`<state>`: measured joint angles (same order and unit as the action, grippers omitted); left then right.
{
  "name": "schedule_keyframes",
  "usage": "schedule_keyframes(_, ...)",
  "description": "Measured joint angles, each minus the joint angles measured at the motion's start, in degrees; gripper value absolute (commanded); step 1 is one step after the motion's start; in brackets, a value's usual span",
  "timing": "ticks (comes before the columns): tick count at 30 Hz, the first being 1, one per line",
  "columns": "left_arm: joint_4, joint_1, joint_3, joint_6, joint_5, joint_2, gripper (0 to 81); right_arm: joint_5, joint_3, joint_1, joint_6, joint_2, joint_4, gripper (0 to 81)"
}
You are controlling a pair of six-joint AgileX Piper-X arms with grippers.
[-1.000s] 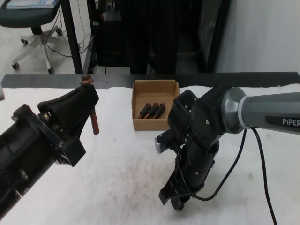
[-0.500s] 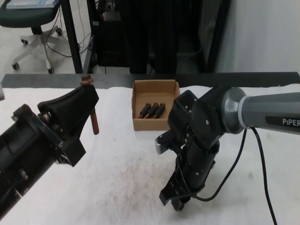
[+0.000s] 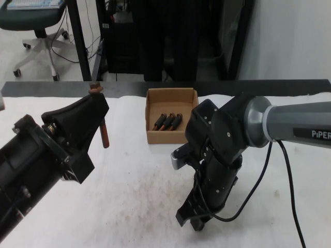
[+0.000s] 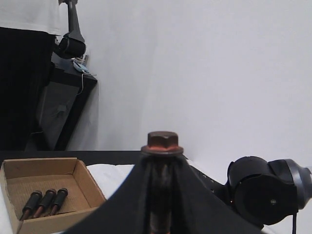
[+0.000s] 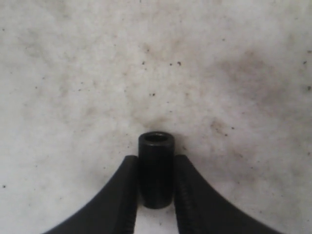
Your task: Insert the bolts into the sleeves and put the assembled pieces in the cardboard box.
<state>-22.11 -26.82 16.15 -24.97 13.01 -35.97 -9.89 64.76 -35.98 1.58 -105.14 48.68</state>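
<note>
Change since a second ago: I log none worth the name; both arms sit where they were and nothing on the bench has shifted. My reading is a pause before mating, each half already in hand and the two well apart

Item 1, bolt (image 4: 161, 141): copper-brown metal, hexagonal flanged head, long plain shank. It stands upright, pinched in the left gripper (image 4: 161, 168), head above the fingers and shank hanging below, raised over the left side of the bench

Item 2, sleeve (image 5: 156, 175): short matte black tube, smooth wall, open bore facing away from the wrist. The right gripper (image 5: 156, 158) has it clamped narrowly between both fingers, low over the cloth; I cannot tell whether it touches

Item 3, cardboard box (image 3: 155, 98): plain brown card, open top, at the far middle of the bench. It holds three assembled pieces (image 3: 168, 122), black sleeves over coppery bolts, lying side by side

Item 4, bench cloth (image 5: 219, 73): white, fuzzy weave, speckled and smudged with dark grime
</note>
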Motion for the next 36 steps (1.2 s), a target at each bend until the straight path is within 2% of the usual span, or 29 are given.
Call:
schedule_keyframes(7, -9.0, 0.0, 0.0, -0.7, 7.7, 0.0, 0.4, -15.4, 1.4, 1.2, 2.6, 4.5, -0.4, 0.8)
schedule_keyframes(12, -13.4, 0.0, 0.1, -1.7, 9.3, 0.0, 0.3, -25.8, 2.0, 6.2, 3.6, 11.9, -4.6, 0.8)
schedule_keyframes(18, -13.9, 0.0, 3.7, -9.8, 9.5, -4.2, 0.2, -39.6, 0.7, 14.2, 3.6, 19.4, -11.2, 0.8)
schedule_keyframes(21, -13.9, 0.0, 8.0, -13.6, 12.6, -9.2, 0.2, -43.7, -1.8, 16.9, 3.6, 24.0, -14.5, 0.8)
schedule_keyframes(26, -14.0, 0.0, 18.0, -14.2, 27.5, -19.2, 0.2, -46.8, -9.7, 17.1, 2.9, 27.7, -19.2, 0.8)
schedule_keyframes(28, -14.0, 0.0, 21.6, -12.6, 30.4, -23.8, 0.2, -49.2, -13.0, 16.4, 2.9, 28.8, -23.1, 0.8)
schedule_keyframes(32, -14.0, 0.0, 26.9, -7.6, 29.4, -30.8, 0.2, -51.0, -18.5, 13.9, 6.5, 31.1, -35.3, 0.8)
schedule_keyframes(34, -14.0, 0.0, 28.0, -5.4, 27.4, -33.7, 0.2, -48.6, -21.7, 12.1, 12.3, 31.9, -49.3, 0.8)
schedule_keyframes(36, -14.0, 0.0, 28.0, -3.4, 25.2, -34.5, 0.2, -46.8, -22.6, 10.4, 14.3, 32.0, -54.2, 0.8)
